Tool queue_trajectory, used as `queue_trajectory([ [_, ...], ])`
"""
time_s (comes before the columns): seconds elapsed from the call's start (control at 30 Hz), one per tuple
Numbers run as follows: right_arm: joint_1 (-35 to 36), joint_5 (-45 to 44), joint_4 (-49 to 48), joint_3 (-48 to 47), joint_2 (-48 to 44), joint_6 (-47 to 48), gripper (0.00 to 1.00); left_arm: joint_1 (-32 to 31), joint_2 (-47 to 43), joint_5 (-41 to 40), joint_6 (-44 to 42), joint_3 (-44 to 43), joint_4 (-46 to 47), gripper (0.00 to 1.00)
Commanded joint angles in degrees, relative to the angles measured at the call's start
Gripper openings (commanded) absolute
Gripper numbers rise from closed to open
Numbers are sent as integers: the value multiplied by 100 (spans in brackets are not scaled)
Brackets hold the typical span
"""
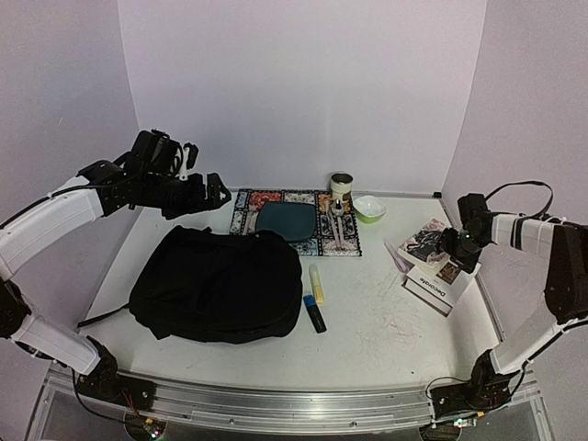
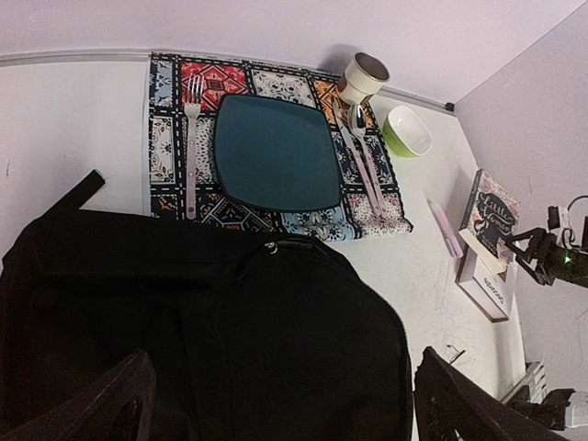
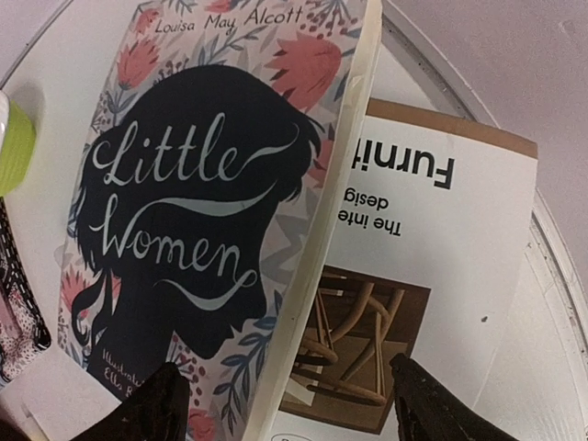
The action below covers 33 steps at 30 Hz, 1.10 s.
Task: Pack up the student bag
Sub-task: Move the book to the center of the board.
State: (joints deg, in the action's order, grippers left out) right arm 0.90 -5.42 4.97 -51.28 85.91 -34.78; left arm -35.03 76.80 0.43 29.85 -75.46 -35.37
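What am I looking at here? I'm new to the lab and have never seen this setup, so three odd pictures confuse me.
It is two robot arms bolted at a table's near edge. The top picture comes from a fixed camera above and behind them; the other two come from cameras on each wrist.

The left gripper hovers open above the large soft black fabric backpack, holding nothing. The right gripper is open over a floral paperback titled Little Women, which lies on a white furniture book.

Also on the white table: a patterned placemat with a dark teal plate, a pink fork, a lime green bowl, a paper cup, and two markers.
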Motion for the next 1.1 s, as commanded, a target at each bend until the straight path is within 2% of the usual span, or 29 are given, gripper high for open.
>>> queue_trajectory([
  [0.0, -19, 192, -10, -259, 312, 199, 72, 33, 48, 213, -84, -91, 241, 99],
  [0.13, -16, 444, -48, -296, 642, 320, 64, 35, 92, 287, -106, -130, 249, 99],
  [0.33, -7, 1166, 51, -52, 829, 378, 46, 31, 264, 500, -159, -337, 261, 97],
  [0.63, 727, 1333, 613, 156, 664, 649, 45, 31, 607, 1190, -22, -513, 406, 96],
  [1.07, 1808, 1396, 864, 54, 524, 1027, 44, -92, 866, 1906, 583, -470, 998, 91],
])
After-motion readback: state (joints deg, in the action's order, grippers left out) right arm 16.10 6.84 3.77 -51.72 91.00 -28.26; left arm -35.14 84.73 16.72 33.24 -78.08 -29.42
